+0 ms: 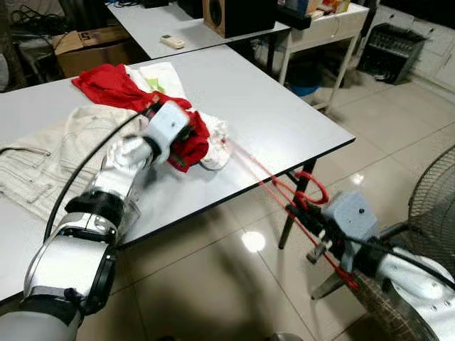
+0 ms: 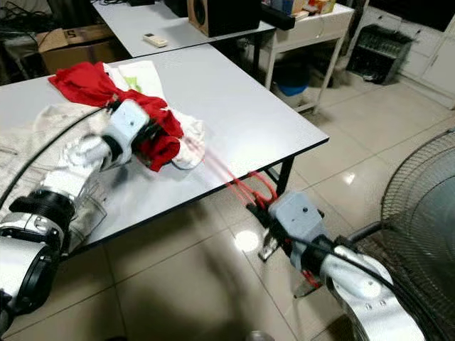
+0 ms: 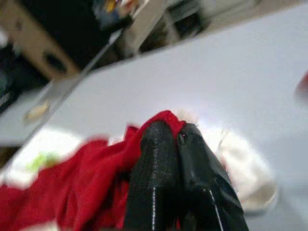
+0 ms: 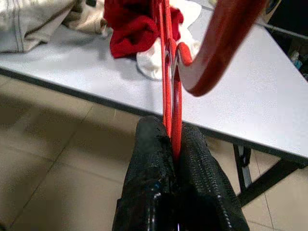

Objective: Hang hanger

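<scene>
A red garment point(image 1: 114, 85) lies bunched on the grey table point(image 1: 270, 106), partly over a white cloth point(image 1: 217, 142). My left gripper point(image 3: 174, 132) is moving over the table with its fingers shut on a fold of the red garment point(image 3: 86, 192). A red hanger point(image 1: 263, 174) reaches from the garment out past the table's front edge, its hook point(image 1: 316, 186) curling up by my right gripper point(image 1: 302, 209). That gripper hangs above the floor, off the table, and is shut on the hanger's thin bars point(image 4: 171, 86). The hanger's far end is in the open in front of the cloth.
A beige garment point(image 1: 50, 156) lies spread at the table's left. A standing fan point(image 1: 426, 213) is close by my right arm. Behind stand a second table with a remote point(image 1: 172, 41) and a speaker point(image 1: 234, 14), and a cardboard box point(image 1: 92, 46).
</scene>
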You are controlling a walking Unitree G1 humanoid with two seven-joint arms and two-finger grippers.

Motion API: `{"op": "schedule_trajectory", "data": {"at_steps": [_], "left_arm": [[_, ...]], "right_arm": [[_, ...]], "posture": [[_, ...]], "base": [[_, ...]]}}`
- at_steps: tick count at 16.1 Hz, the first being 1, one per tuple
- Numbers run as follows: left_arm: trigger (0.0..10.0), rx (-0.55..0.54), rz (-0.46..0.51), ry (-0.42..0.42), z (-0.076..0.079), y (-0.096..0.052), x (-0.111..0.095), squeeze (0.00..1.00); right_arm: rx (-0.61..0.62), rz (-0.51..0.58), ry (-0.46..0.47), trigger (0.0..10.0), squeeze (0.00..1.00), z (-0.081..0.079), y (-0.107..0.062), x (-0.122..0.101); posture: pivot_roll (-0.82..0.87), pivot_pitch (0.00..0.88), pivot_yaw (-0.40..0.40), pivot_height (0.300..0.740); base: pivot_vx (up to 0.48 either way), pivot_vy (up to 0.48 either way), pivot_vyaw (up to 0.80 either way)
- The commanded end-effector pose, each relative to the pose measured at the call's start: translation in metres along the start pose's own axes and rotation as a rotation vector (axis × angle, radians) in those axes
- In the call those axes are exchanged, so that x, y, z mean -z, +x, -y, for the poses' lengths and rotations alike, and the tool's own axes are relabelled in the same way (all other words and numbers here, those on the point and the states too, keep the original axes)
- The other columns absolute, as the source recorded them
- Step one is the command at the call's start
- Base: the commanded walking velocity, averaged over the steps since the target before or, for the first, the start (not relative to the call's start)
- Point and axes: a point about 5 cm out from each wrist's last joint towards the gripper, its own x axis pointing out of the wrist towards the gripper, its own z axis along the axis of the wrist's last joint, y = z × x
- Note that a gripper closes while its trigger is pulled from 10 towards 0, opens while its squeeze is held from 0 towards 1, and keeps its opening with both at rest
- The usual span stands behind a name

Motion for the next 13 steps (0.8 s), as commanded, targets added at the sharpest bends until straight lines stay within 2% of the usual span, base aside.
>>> {"op": "schedule_trajectory", "data": {"at_steps": [1, 6, 11, 13], "left_arm": [[0.0, 0.03, 0.032, 0.023, -0.005, -0.003, -0.01, 0.0], [0.0, 0.046, 0.129, 0.01, -0.012, -0.015, -0.037, 0.0], [0.0, 0.138, 0.163, -0.018, -0.002, -0.019, -0.049, 0.0], [0.0, 0.126, 0.149, -0.018, -0.001, -0.019, -0.05, 0.0]], "right_arm": [[-0.005, 0.028, -0.004, 10.0, 0.0, 0.001, 0.001, -0.003], [-0.052, 0.014, -0.019, 10.0, 0.0, 0.006, 0.014, 0.005], [-0.072, 0.054, 0.005, 10.0, 0.0, 0.014, 0.045, 0.003], [-0.105, 0.078, 0.04, 10.0, 0.0, 0.013, 0.055, 0.003]], "posture": [[-0.29, 0.0, 0.085, 0.74], [-0.27, 0.0, 0.074, 0.74], [-0.26, 0.0, 0.075, 0.74], [-0.25, 0.0, 0.066, 0.74]], "base": [[0.0, 0.0, 0.0], [0.0, 0.0, 0.0], [0.0, 0.0, 0.0], [0.0, 0.0, 0.0]]}}
